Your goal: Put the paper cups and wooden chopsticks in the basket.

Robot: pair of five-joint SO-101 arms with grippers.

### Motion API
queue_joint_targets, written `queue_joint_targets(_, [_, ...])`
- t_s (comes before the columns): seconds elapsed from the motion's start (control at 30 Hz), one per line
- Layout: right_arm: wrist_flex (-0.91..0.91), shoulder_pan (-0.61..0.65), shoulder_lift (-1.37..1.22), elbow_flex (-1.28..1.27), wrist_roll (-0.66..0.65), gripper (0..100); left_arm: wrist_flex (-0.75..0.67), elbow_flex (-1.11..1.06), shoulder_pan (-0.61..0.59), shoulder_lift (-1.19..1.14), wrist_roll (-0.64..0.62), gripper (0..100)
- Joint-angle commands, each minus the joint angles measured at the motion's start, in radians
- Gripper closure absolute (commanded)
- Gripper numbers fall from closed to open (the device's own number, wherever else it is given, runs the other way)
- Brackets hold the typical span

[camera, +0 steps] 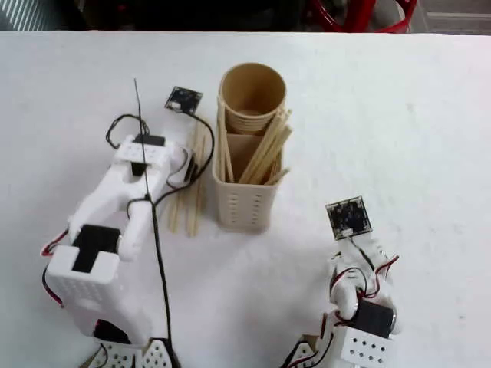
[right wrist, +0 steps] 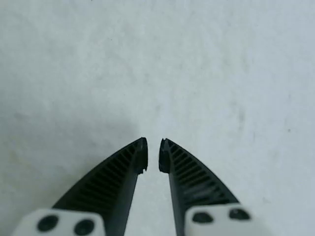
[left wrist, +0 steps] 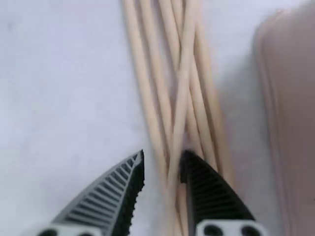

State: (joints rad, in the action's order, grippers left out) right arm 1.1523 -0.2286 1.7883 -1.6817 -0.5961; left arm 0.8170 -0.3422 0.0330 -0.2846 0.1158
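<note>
White table [camera: 414,115]: right gripper [right wrist: 153,156] hangs over bare tabletop, jaws almost together on nothing. Left gripper [left wrist: 161,164] has jaws slightly apart astride loose chopsticks [left wrist: 156,73] lying beside the basket [camera: 245,205]. Stacked paper cups [camera: 253,92] and more sticks stand inside it, with a red frame [camera: 360,11] past the far edge.

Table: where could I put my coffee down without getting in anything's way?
Widest bare patch: the table right of the basket, beyond the right arm. The far-left corner, beyond the left arm, is free too. Crowded: between left arm and basket, where loose chopsticks lie under the left gripper.
</note>
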Motion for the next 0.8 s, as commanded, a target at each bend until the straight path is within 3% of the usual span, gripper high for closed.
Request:
queue_joint_targets(0.0, [0.004,-0.004,0.005,-0.009,-0.005,94.2,0.006,0.044,-0.027,0.008,-0.020,89])
queue_joint_targets(0.47, [0.004,-0.004,0.005,-0.009,-0.005,94.2,0.026,0.043,-0.050,0.030,-0.021,89])
queue_joint_targets(0.6, [0.004,-0.004,0.005,-0.009,-0.005,94.2,0.044,0.043,-0.047,0.031,-0.021,98])
queue_joint_targets(0.77, [0.004,-0.004,0.005,-0.009,-0.005,94.2,0.048,0.043,-0.050,0.038,-0.025,98])
